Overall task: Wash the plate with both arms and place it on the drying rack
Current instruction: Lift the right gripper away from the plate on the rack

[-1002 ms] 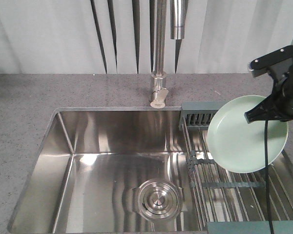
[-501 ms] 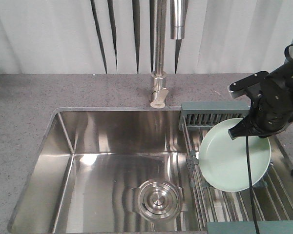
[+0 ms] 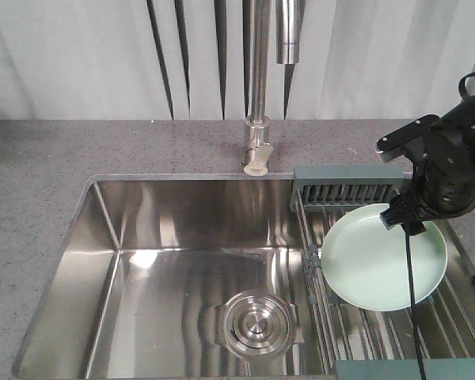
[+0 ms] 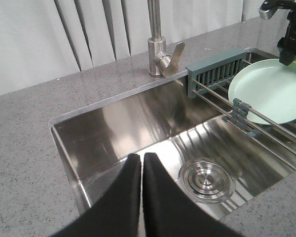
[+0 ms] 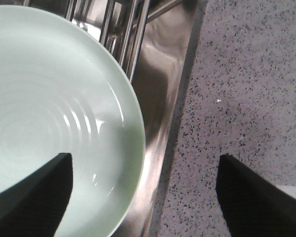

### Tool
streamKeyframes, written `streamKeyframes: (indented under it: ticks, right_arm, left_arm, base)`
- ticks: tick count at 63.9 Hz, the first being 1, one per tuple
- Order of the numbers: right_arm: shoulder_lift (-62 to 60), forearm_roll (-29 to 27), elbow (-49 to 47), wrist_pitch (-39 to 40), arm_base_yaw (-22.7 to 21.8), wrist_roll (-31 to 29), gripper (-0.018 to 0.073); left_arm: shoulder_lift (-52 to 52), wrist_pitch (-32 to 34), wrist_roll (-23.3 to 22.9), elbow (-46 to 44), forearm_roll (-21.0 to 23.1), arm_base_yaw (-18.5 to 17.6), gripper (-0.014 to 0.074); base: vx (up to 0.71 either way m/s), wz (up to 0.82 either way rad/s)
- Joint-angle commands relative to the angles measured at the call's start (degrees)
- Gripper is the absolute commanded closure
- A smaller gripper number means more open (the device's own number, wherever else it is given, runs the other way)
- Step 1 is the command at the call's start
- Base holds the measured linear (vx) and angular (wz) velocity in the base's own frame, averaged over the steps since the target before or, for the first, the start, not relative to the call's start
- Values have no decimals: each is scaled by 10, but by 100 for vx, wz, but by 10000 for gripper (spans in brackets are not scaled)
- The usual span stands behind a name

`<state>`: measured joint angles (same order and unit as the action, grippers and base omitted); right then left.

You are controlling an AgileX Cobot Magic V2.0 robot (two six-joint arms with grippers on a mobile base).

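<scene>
the plate (image 3: 384,257) lay nearly flat on the bars of the drying rack (image 3: 344,192), over the right end of the sink (image 3: 182,214). i read that as the placing step about done, since the bars carried it, not the arm. my right gripper (image 5: 144,159) hung over its far right rim, jaws wide apart and gripping nothing. one finger was above the plate's face, the other above the countertop (image 5: 246,74), with the rim between them. my left gripper (image 4: 141,160) was pressed closed and empty in front of the sink, well apart from the plate.
</scene>
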<state>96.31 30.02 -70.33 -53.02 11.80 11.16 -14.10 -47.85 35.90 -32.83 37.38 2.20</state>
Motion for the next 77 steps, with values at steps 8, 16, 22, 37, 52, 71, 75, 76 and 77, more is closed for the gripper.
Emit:
streamKeyframes:
  ticks: [8,16,22,37,52,71,75,76,77]
  right_arm:
    - [-83,-2,-17,14,-2,-19,112]
    - [-154,-65,-15,26,-2,-46,391]
    - [-220,-114,-2,41,-2,-80,577]
    - [-420,-233,156,147,-2,-157,569]
    - [-637,-281,383,227,-2,-171,566]
    - [-848,-279,492,244,-2,-171,561]
    - [-864,-278,500,237,-2,-171,561]
    - [-865,-277,502,237,-2,-171,561]
    - [-867,-277,503,237,-2,-171,561]
  left_arm:
    - [-9,32,-3,-12,19,0,603]
    - [-9,32,-4,-12,19,0,602]
    - [-9,33,-13,-12,19,0,603]
    - [-9,41,-39,-12,19,0,602]
    - [-21,105,-100,-14,32,0,602]
    - [-211,173,-79,-57,134,0,602]
    - [-259,182,-43,-79,173,0,602]
    - [-275,182,-30,-87,188,0,602]
    - [-293,182,-21,-92,199,0,602]
  base:
    - [0,0]
    - [0,0]
    - [0,0]
    - [0,0]
    - [0,0]
    - [0,0]
    - [0,0]
    - [0,0]
    - [0,0]
